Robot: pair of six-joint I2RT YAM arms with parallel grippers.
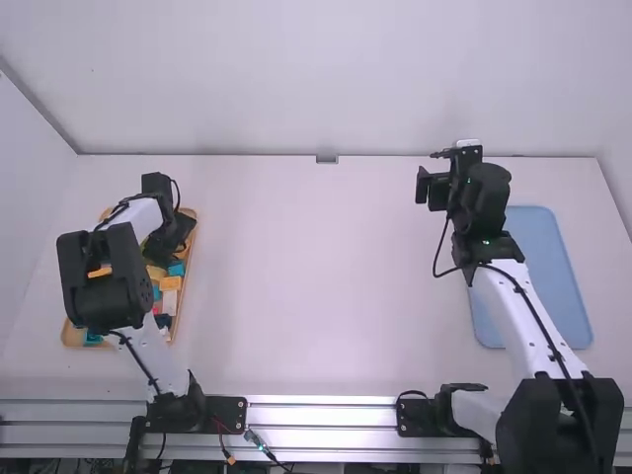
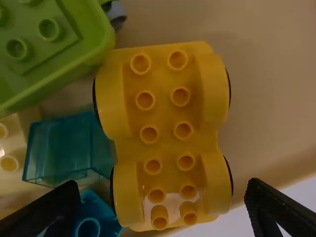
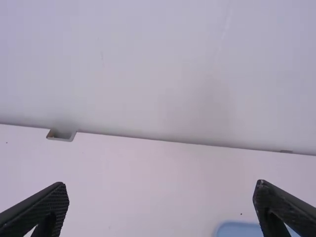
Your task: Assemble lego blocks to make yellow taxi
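Yellow plastic wheeled base block (image 2: 165, 133), studs up, lies in the tan wooden tray (image 1: 71, 336) at the counter's (image 1: 316, 286) left side. Long axis points out from between the left end effector's (image 1: 170, 239) fingers, crossing the tray rim's line; can't tell front from back. Fingers wide apart, nothing gripped, base between and beyond them.

Same tray: lime-green studded plastic piece (image 2: 49, 44) right by the base, clear teal plastic block (image 2: 69, 148) beside it, darker teal studded block (image 2: 96, 217) near the base's closer end, cream studded block (image 2: 12, 158) past the clear one. Light is dim here, shades approximate.

Right end effector (image 1: 427, 188): fingers wide, empty, over the far right, near the light-blue flat plastic tray (image 1: 553, 276).
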